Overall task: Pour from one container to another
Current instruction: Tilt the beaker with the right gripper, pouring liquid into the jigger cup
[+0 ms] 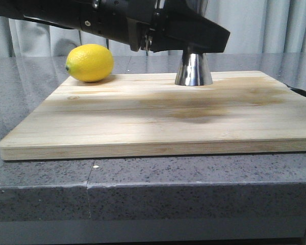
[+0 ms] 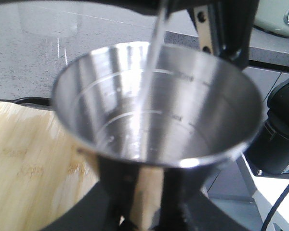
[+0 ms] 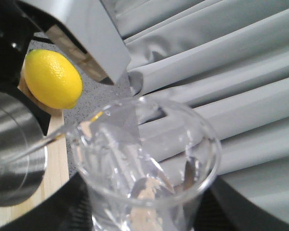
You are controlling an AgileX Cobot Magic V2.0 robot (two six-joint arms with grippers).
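Observation:
A steel measuring cup [image 1: 193, 69] is held in the air above the wooden board [image 1: 158, 117]. My left gripper [image 2: 147, 192] is shut on the cup's narrow waist, and the wide mouth [image 2: 154, 101] fills the left wrist view. A thin stream of water [image 2: 154, 53] falls into the cup. My right gripper [image 3: 144, 211] is shut on a clear glass [image 3: 144, 149], tilted toward the steel cup [image 3: 12, 149], with water running from its lip [image 3: 38, 142]. In the front view the cup's top and the glass are out of the frame.
A yellow lemon [image 1: 90, 62] lies on the board's back left corner. The board rests on a grey stone counter [image 1: 41, 189]. A black cable [image 1: 303, 93] lies past the board's right edge. A black appliance [image 2: 279, 139] stands beyond the counter. Grey curtains [image 3: 221, 57] hang behind.

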